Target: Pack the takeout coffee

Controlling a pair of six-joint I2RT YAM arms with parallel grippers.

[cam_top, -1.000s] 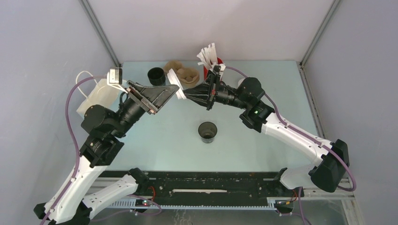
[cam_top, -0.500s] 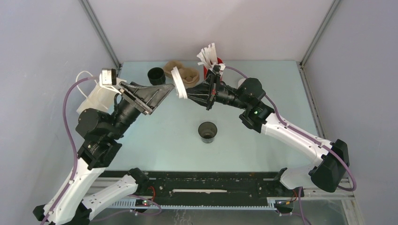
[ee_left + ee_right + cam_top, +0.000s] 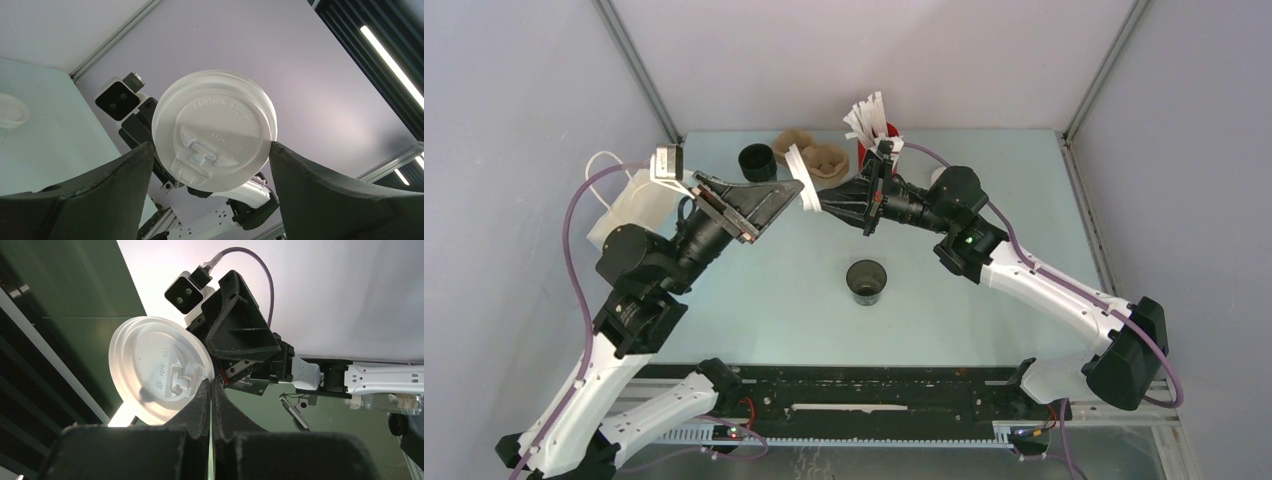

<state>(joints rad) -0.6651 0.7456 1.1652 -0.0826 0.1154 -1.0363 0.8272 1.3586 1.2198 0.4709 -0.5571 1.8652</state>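
Observation:
No lidded cup shows, so the takeout coffee has no lid on yet. A round white lid (image 3: 802,178) hangs on edge in mid-air above the back of the table. My right gripper (image 3: 821,204) is shut on its rim, fingers pinched flat together (image 3: 211,385) at the lid (image 3: 155,367). My left gripper (image 3: 786,197) faces it from the left, open wide. Seen from that wrist, the lid (image 3: 214,130) fills the gap between the fingers (image 3: 120,175), its rim right at both tips. A lidless dark cup (image 3: 866,281) with dark liquid stands at the table's middle.
A lidless black cup (image 3: 757,161) stands at the back, beside a brown pulp carrier (image 3: 822,158). A red holder with white strips (image 3: 876,125) is behind the right arm. A white bag (image 3: 629,205) lies at the left edge. Another white lid (image 3: 11,111) rests on the table.
The left arm drew back to the left half a second ago and has come back up to the lid. The right gripper has stayed where it was.

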